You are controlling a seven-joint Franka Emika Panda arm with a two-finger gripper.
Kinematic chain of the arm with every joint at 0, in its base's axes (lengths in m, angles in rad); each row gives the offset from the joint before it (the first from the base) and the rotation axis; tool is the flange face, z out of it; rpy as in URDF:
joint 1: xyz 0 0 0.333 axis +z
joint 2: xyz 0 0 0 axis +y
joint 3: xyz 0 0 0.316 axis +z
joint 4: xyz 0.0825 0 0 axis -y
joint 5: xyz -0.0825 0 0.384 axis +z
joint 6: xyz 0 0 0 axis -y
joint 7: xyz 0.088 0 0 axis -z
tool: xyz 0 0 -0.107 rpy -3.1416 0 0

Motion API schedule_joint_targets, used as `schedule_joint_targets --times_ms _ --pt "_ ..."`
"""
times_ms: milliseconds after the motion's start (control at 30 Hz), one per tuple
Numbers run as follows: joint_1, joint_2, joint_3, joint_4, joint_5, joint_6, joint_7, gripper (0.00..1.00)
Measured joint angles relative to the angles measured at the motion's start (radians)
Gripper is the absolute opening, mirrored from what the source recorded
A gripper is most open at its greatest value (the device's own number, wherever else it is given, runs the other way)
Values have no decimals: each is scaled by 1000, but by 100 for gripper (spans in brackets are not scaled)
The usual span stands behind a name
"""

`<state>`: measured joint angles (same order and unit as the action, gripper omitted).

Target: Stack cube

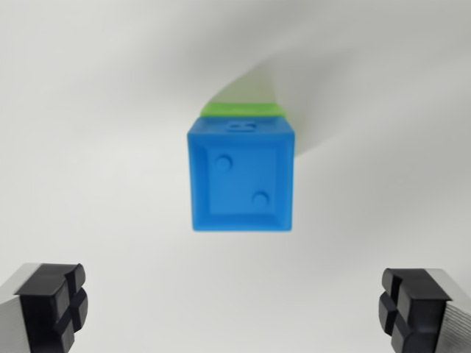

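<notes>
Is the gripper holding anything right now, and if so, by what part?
Nothing is held. The gripper is open, with empty space between its fingertips, and the blue cube sits apart on the green cube.

Wrist view, bright diffuse lighting: white surface [88, 147] nearly washed out, blue cube [241, 176] soft-edged and slightly blurred, green cube [243, 109] behind it blurrier, faint grey shadow fanning upward, finger pads [53, 303] comparatively sharp.

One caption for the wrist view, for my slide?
Open claw above a blue cube stacked on a green cube.
</notes>
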<state>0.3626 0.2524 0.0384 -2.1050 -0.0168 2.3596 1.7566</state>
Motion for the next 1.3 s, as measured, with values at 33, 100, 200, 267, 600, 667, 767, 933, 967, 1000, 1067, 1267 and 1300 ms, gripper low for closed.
schedule_joint_targets --times_ms 33,100,200,267,600,667,767,933,967,1000,1067,1267,1300 --pt "0 -8 0 3 0 -10 0 100" --pt "0 -24 0 9 1 -32 -1 100" --pt "0 -45 0 19 3 -62 -2 100" --pt "0 -54 0 24 4 -78 -2 100" --pt "0 -112 0 70 6 -179 -4 100" --pt "0 -119 0 78 7 -195 -5 100" --pt "0 -132 0 94 7 -224 -5 100" --pt "0 -150 0 121 8 -269 -6 100" --pt "0 -153 0 126 8 -278 -6 100" --pt "0 -156 0 132 8 -286 -6 100" --pt "0 -160 0 141 8 -298 -6 100" --pt "0 -173 0 168 9 -339 -6 100" --pt "0 -175 0 173 9 -345 -6 100"
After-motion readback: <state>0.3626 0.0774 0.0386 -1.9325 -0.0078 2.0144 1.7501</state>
